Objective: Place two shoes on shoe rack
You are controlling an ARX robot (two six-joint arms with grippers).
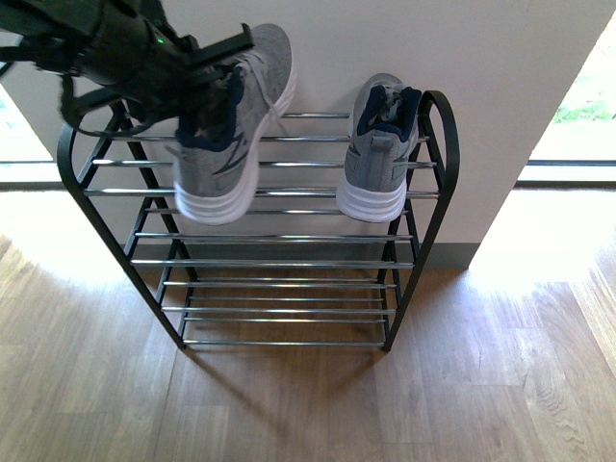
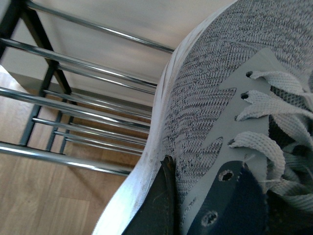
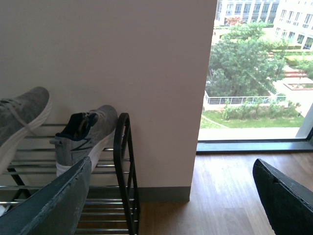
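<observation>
A grey knit sneaker [image 1: 234, 135] with a white sole hangs over the left part of the shoe rack [image 1: 269, 236], toe up and heel down, held above the top bars. My left gripper [image 1: 207, 82] is shut on the grey knit sneaker [image 2: 215, 98] at its navy collar; one dark finger [image 2: 156, 200] presses its side. The second grey sneaker [image 1: 378, 149] rests on the top tier at the right end, also visible as the sneaker [image 3: 85, 134] in the right wrist view. My right gripper [image 3: 173, 196] stands open off the rack's right side, holding nothing.
The rack [image 3: 122, 166] stands against a pale wall with a grey skirting board [image 3: 164, 194]. Wooden floor [image 1: 308, 404] spreads in front and to the right. A large window [image 3: 259, 73] sits right of the wall. The rack's lower tiers hold nothing.
</observation>
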